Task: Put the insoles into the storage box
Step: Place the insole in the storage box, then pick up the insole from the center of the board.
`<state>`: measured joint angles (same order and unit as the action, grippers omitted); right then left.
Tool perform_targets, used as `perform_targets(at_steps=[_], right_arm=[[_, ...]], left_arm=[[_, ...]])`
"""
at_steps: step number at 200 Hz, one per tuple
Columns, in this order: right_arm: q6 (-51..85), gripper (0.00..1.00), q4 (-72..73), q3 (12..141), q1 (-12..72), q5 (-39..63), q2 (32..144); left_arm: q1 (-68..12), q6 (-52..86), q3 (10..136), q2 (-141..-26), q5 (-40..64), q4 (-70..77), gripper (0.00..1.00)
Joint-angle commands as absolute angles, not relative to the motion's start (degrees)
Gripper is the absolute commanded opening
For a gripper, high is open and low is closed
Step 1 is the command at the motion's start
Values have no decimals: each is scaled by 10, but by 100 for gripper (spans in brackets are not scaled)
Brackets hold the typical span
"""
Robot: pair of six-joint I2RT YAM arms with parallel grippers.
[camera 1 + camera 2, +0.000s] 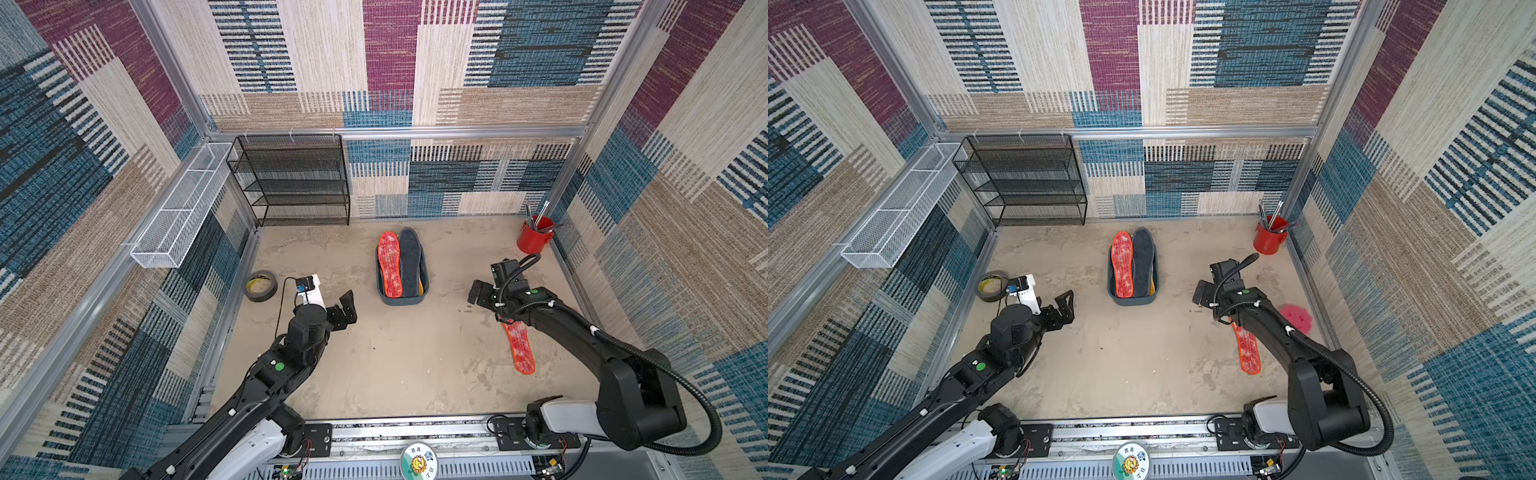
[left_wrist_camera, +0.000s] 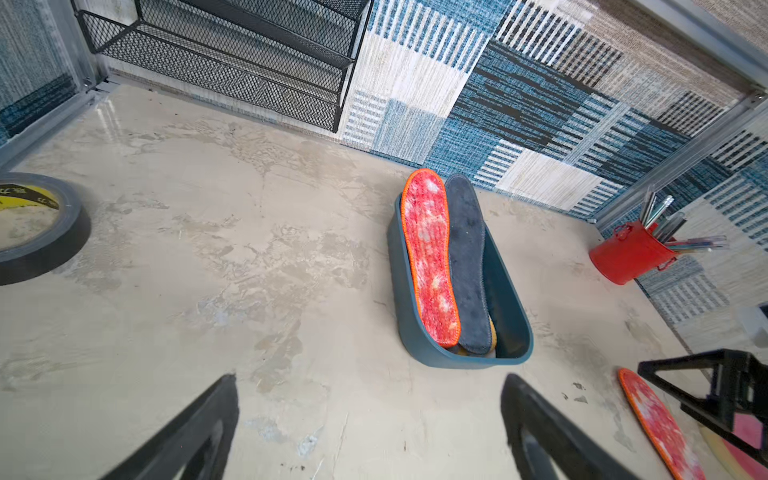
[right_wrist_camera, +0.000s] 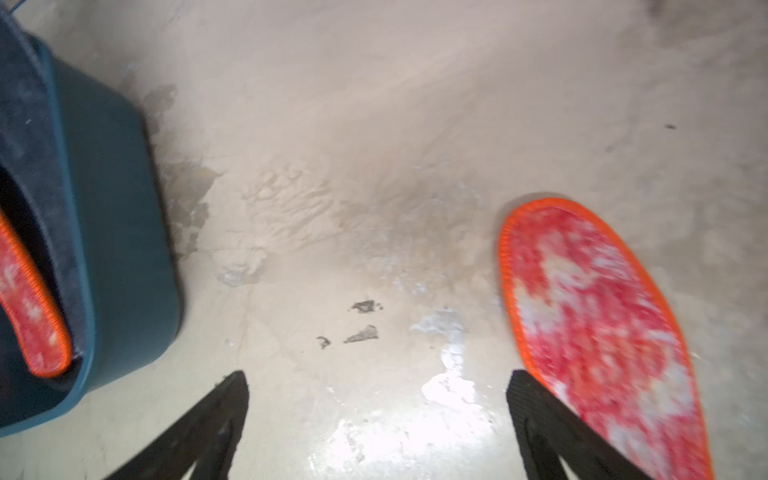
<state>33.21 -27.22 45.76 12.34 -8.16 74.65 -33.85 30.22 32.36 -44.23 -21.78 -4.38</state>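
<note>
storage box (image 1: pixel 402 300): holds mottled insole (image 1: pixel 390 266), grey insole (image 1: pixel 409 262) | loose mottled insole (image 1: pixel 519 349): floor

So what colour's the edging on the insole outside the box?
Bright orange; the insole shows best in the right wrist view.

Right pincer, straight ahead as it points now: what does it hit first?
Probably the bare table, between the storage box and the loose red-mottled insole. The right pincer is open; depth is uncertain.

Bare floor (image 1: pixel 374 365) lay open on both sides of the storage box (image 1: pixel 401 300) and in front of it. Well to its left sat a tape roll (image 1: pixel 261 296); to its right-front a loose insole (image 1: pixel 521 351); behind-right, a red cup (image 1: pixel 534 241).
</note>
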Motion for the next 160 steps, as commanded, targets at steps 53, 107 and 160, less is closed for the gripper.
perform_targets(at_steps=[53, 107, 160], right_arm=[[387, 98, -221, 378, 54, -124, 742], [400, 98, -145, 337, 50, -34, 793], [449, 98, -107, 327, 87, 24, 807]], left_arm=[[-325, 329, 310, -479, -142, 24, 99], [-322, 347, 296, -480, -128, 27, 99], [-318, 346, 299, -477, -129, 24, 99]])
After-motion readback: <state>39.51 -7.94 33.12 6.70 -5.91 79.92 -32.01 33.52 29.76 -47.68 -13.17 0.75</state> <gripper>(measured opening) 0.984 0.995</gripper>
